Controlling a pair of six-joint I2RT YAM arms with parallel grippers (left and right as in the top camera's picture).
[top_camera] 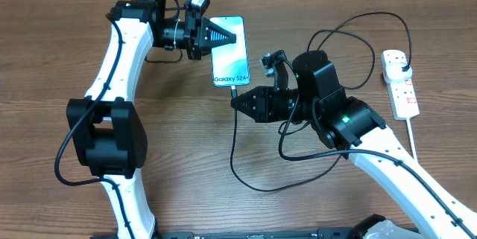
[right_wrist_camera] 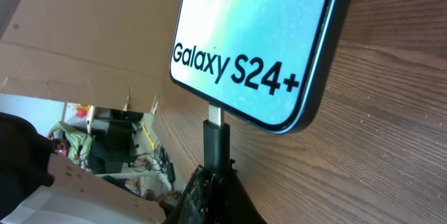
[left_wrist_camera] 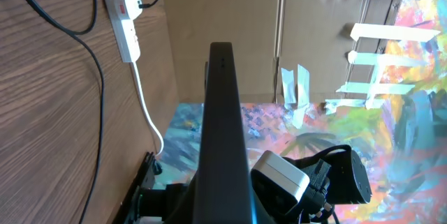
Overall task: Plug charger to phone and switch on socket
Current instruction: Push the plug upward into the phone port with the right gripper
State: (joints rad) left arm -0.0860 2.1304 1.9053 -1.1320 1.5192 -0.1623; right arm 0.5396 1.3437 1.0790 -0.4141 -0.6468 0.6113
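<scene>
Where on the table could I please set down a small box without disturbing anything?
The table left of the left arm is bare, as is the patch between that arm and the charger cable's loop. It is crowded between the phone and the socket: the right arm and cable loops fill it.
</scene>
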